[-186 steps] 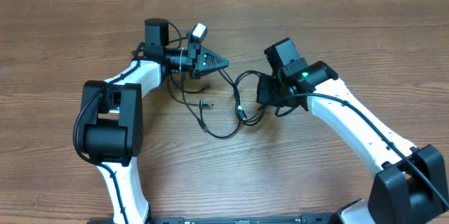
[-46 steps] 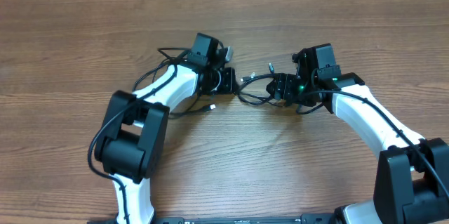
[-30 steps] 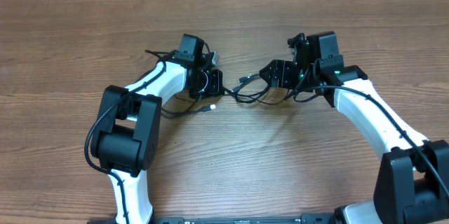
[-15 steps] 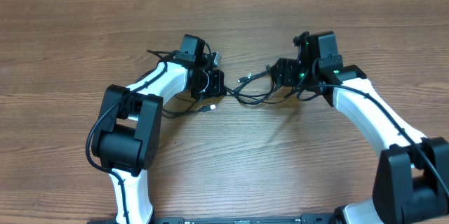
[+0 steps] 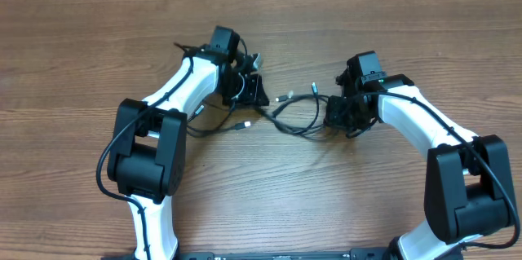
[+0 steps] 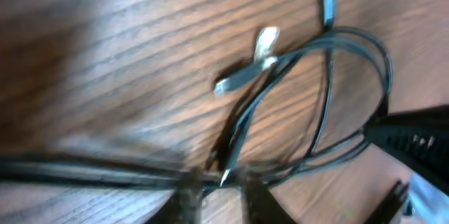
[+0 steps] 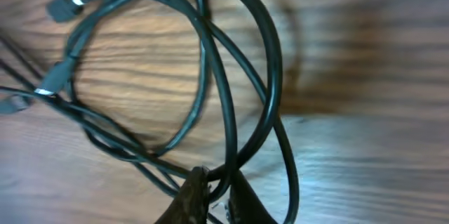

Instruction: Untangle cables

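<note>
**Cables** (image 5: pixel 295 117). Thin black cords in one loose tangle on the wooden table (image 5: pixel 408 32), mid-table, between the two grippers.
- Long axis of the bundle: left to right.
- One strand trails off leftward and to the near side, under the left arm.

**Count, cords.** Cannot be fixed, since the strands overlap and cross. At least two.

**Count, plug ends** (image 6: pixel 265 41). Three light-tipped ones show in the left wrist view, lying loose on the far side of the bundle. The overhead view shows what appears to be a further plug (image 5: pixel 245 125) on the trailing strand, just to the near side of the left gripper.

**Right gripper** (image 7: pixel 216 197). One, at the right end of the bundle.
- Jaws are drawn almost together, pinching a strand where two loops cross.
- The loops fan away from it to the left.

**Left gripper** (image 5: pixel 254 93). One, at the left end of the bundle.
- Its fingertips (image 6: pixel 188 197) show a narrow gap with strands crossing at it.
- The wrist picture is blurred, so it cannot be told whether anything is pinched.

**Governing relation.** The tangle spans from one gripper to the other, so each arm has the cords lying toward the other arm, along the left-right axis.
- Judged: the right arm has the sure hold.
- Judged: drawing the crossings apart calls for tension along that axis, which turns on what the left end anchors.
</note>
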### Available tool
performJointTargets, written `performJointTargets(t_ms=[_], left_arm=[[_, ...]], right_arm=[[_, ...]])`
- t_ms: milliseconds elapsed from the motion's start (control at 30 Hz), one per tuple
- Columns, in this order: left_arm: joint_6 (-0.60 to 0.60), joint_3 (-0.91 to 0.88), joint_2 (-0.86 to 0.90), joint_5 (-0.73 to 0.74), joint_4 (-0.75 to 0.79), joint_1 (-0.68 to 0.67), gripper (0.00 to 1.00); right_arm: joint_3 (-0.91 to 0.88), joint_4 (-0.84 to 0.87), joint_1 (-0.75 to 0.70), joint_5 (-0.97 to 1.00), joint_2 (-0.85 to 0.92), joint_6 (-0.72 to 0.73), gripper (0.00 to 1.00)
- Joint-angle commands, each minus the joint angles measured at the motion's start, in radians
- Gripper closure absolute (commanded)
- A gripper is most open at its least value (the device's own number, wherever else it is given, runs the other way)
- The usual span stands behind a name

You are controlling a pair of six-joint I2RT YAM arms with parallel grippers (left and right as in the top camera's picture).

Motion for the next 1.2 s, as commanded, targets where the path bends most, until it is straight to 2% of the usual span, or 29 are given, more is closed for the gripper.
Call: performJointTargets(t_ms=[0,133,267,300,400,500,533,700,833,1167], left_arm=[[0.045,0.020,0.013,-0.005,-0.014,0.005,0.57],[0.005,0.019,0.014,-0.076,-0.043,0.004,0.56],[-0.045,0.019,0.014,-0.190,-0.103,0.004,0.59],[-0.045,0.018,0.014,-0.207,-0.106,0.004,0.61],[-0.045,0.016,0.015,-0.264,-0.112,0.004,0.74],[-0.046,0.005,0.024,-0.274,-0.094,0.004,0.84],[-0.046,0.002,0.029,-0.274,-0.088,0.004,0.86],[-0.046,0.000,0.058,-0.270,-0.074,0.004,0.96],[-0.049,0.000,0.071,-0.269,-0.066,0.004,0.96],[-0.047,0.000,0.071,-0.214,-0.056,0.004,0.96]], right_arm=[[0.004,-0.006,0.027,-0.105,0.000,0.064,0.95],[0.004,0.002,0.065,-0.091,0.000,0.164,0.96],[0.004,0.002,0.104,0.064,0.000,0.254,0.96],[0.004,0.002,0.109,0.089,0.000,0.262,0.92],[0.004,0.002,0.117,0.151,0.000,0.261,0.69],[0.004,-0.001,0.116,0.168,0.000,0.248,0.39],[0.005,-0.001,0.115,0.167,-0.001,0.247,0.37],[0.082,-0.033,0.106,0.029,-0.005,0.166,0.38],[0.204,-0.067,0.106,0.022,-0.005,0.087,0.38],[0.146,0.057,0.107,0.135,0.028,0.072,0.45]])
